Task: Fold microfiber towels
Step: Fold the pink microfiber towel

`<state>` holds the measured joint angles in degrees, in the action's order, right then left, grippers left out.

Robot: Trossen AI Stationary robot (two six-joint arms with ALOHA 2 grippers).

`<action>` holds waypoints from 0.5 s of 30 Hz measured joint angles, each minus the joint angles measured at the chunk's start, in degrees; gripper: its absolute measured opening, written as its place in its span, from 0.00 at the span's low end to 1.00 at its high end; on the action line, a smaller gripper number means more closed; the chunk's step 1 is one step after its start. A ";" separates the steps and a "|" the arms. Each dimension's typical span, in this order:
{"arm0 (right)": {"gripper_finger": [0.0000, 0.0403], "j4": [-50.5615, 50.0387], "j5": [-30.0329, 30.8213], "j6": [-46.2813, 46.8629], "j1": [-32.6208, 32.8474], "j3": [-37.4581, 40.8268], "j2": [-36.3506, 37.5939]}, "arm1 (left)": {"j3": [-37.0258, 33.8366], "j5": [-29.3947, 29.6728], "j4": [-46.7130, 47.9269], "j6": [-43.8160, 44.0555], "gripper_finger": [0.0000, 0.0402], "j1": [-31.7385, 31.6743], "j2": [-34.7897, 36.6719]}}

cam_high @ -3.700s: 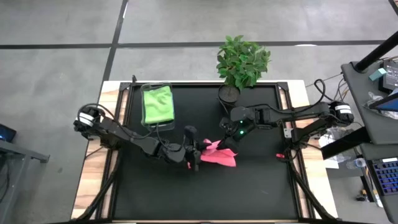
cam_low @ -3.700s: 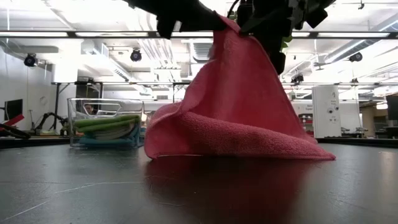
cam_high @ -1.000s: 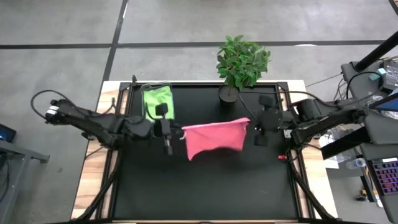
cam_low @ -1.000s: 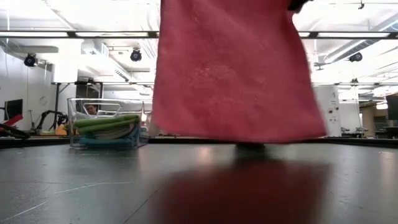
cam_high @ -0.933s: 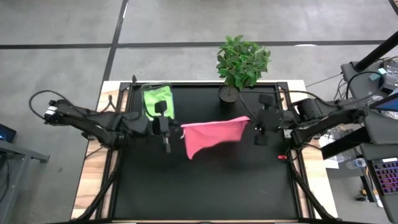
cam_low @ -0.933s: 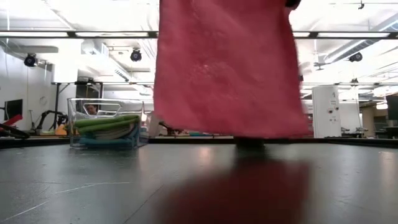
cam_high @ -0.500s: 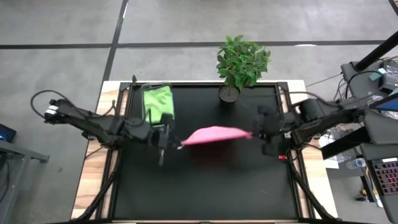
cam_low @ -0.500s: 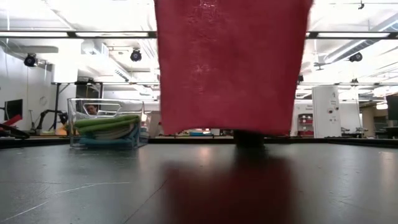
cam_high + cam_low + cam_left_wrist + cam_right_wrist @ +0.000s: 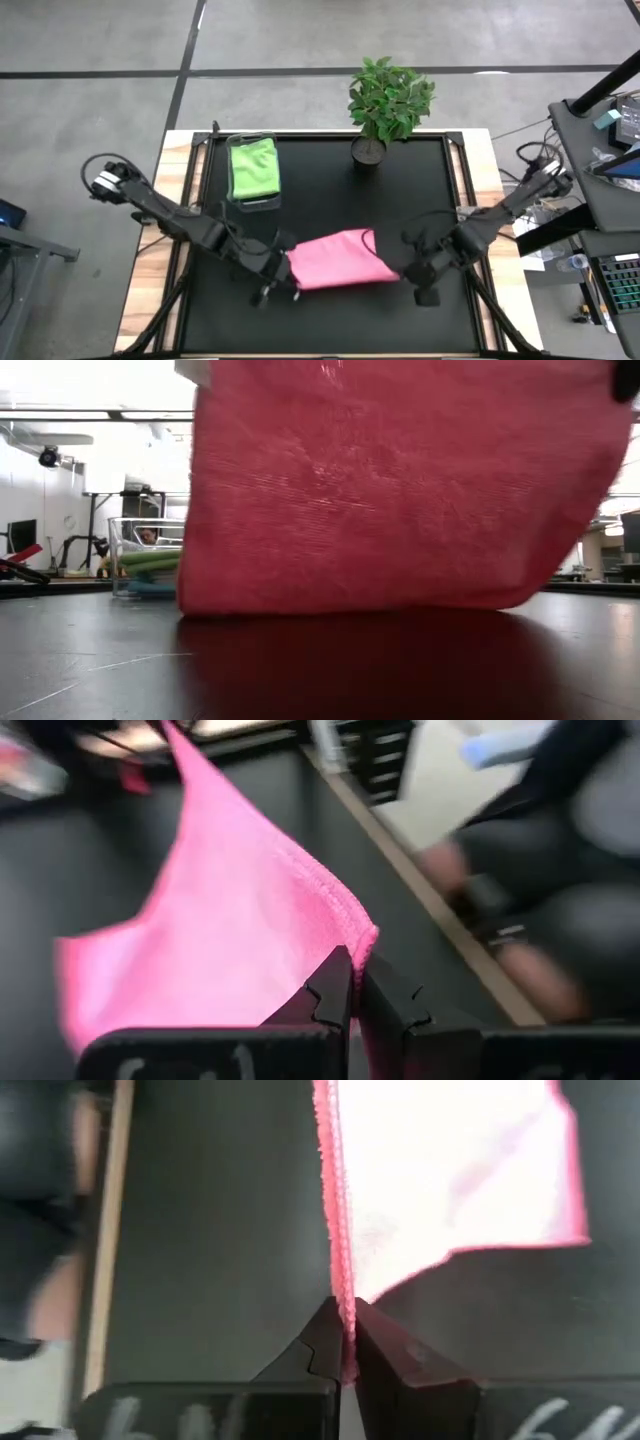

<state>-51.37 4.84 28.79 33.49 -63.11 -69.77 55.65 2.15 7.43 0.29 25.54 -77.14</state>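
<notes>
Black matte worktop (image 9: 330, 320) carries a clear plastic bin (image 9: 253, 200) holding a folded lime green towel (image 9: 253, 167). Both grippers' jaws pinch the pink microfiber towel (image 9: 335, 259) near its front; folding seems barely begun.

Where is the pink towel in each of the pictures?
High view: pink towel near the table's front middle, stretched between both grippers.
Low view: it fills most of the picture, its lower edge at the table.
Left wrist view: it spreads ahead of the shut fingers.
Right wrist view: its edge runs into the shut fingers.
Shared landmark: black table.
</notes>
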 joint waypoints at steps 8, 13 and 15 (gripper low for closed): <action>0.02 17.26 -9.97 3.20 4.02 3.12 -8.61 | 0.38 -7.66 -6.04 12.16 0.00 4.42 -7.51; 0.02 18.39 -15.56 3.42 3.80 2.12 -14.22 | 0.43 -8.25 -8.48 14.45 0.00 5.77 -11.26; 0.02 18.83 -16.54 1.51 3.21 1.62 -14.62 | -0.05 -8.18 -8.38 15.27 0.00 5.71 -11.74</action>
<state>-32.54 -11.70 30.30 36.70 -61.49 -84.38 55.59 -6.03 -0.95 15.55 31.24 -88.88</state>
